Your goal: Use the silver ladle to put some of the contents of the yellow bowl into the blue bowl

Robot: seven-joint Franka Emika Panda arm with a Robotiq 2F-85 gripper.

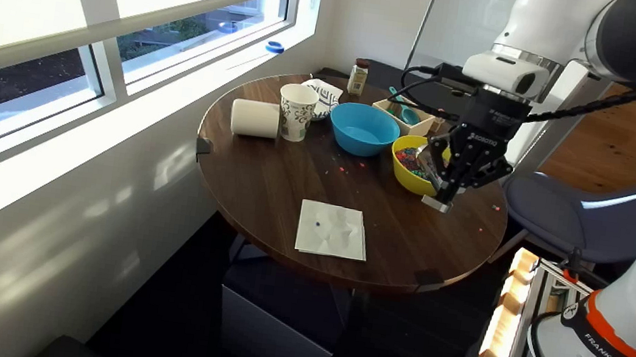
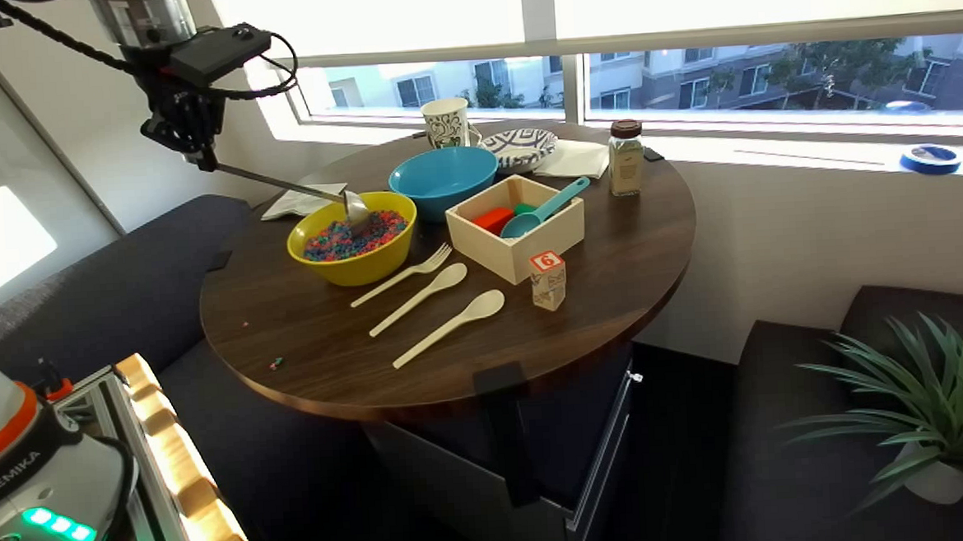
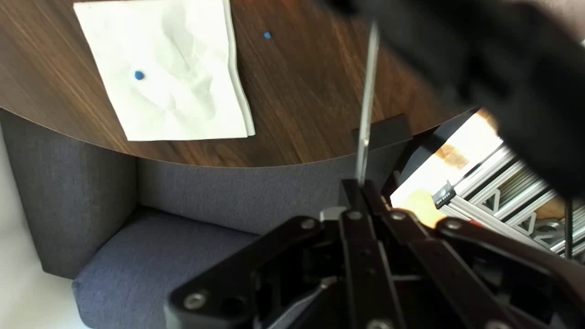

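Note:
My gripper is shut on the handle end of the silver ladle, near the yellow bowl in both exterior views. In the wrist view the fingertips pinch the thin handle. The ladle slants down, and its head is inside the yellow bowl, at the surface of the contents, a heap of small red, blue and purple pieces. I cannot tell how deep the head sits or what it holds. The blue bowl stands right beside the yellow bowl; no pieces show in it.
A wooden box with a teal scoop stands by both bowls. A fork, two spoons, stacked blocks, a jar, a paper cup and a napkin are on the round table. Some loose pieces lie around.

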